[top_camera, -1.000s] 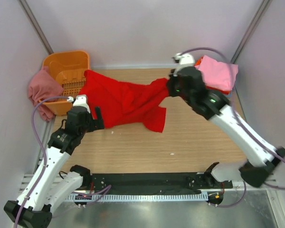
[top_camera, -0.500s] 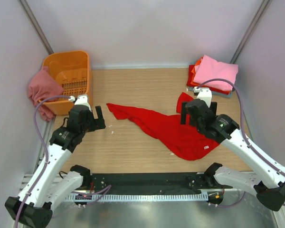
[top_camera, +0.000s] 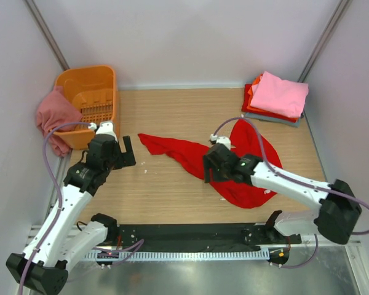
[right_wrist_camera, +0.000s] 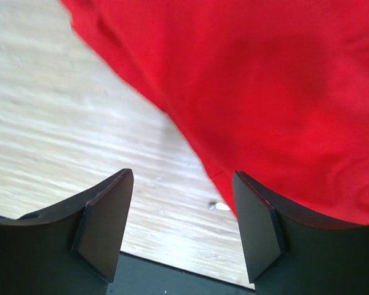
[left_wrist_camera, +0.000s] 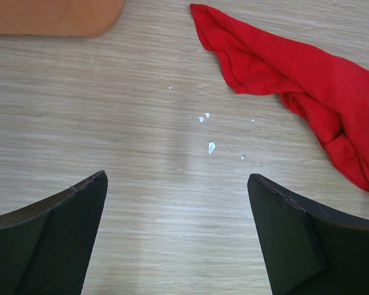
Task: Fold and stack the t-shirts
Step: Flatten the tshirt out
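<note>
Left gripper [left_wrist_camera: 177,178], jaws spread and gripping nothing, is hovering over bare table [top_camera: 166,196] near the left edge, in front of the orange basket [top_camera: 89,92], seemingly ready to take an end of the crumpled red t-shirt [top_camera: 178,152] lying across the middle. Right gripper [right_wrist_camera: 181,174], likewise spread and empty, is hanging low over that cloth's near edge, probably lining up a pinch to spread it flat. Folded t-shirts [top_camera: 280,95] are sitting stacked in the far right corner, likely where this one is going.

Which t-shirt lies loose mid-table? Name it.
The bright red t-shirt, crumpled on the table; the pink one tops the folded stack, the dusty rose one hangs beside the basket.
</note>
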`<state>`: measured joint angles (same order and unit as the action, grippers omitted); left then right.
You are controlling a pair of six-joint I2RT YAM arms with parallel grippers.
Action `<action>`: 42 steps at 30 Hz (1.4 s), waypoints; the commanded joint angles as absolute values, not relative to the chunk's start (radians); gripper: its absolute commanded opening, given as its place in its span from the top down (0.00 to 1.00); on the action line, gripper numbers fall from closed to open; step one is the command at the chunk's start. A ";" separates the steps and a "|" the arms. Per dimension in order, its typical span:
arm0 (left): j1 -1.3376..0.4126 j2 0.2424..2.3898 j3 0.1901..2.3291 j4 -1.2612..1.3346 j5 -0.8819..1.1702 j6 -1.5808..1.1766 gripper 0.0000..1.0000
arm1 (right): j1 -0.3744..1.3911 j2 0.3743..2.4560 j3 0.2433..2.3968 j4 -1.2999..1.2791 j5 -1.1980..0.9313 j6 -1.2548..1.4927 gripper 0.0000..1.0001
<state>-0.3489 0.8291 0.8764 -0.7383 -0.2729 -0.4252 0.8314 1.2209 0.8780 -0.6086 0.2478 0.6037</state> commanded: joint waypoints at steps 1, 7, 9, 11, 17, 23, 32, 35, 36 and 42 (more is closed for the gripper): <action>-0.350 0.821 0.882 -0.723 -0.279 -0.407 0.04 | 0.871 1.301 0.910 -0.544 0.294 0.649 0.27; -0.350 0.828 0.881 -0.716 -0.247 -0.410 0.04 | 0.607 1.403 1.069 -0.574 0.375 0.520 0.22; -0.350 0.824 0.879 -0.715 -0.244 -0.410 0.04 | 0.519 1.461 1.138 -0.561 0.345 0.467 0.21; -0.350 0.819 0.877 -0.713 -0.241 -0.411 0.04 | 0.432 1.529 1.210 -0.578 0.336 0.431 0.20; -0.350 0.821 0.877 -0.709 -0.232 -0.408 0.04 | 0.322 1.917 1.576 -0.681 0.316 0.364 0.16; -0.350 0.812 0.874 -0.709 -0.232 -0.407 0.04 | 0.232 2.170 1.845 -0.738 0.305 0.347 0.18; -0.351 0.824 0.874 -0.703 -0.221 -0.406 0.04 | 0.146 2.261 1.890 -0.692 0.226 0.347 0.30; -0.350 0.830 0.874 -0.701 -0.222 -0.403 0.04 | 0.146 2.267 1.844 -0.664 0.197 0.347 0.41; -0.351 0.830 0.874 -0.701 -0.224 -0.405 0.04 | 0.146 2.266 1.813 -0.657 0.190 0.353 0.45; -0.350 0.838 0.874 -0.701 -0.224 -0.405 0.04 | 0.146 2.232 1.700 -0.586 0.155 0.365 0.70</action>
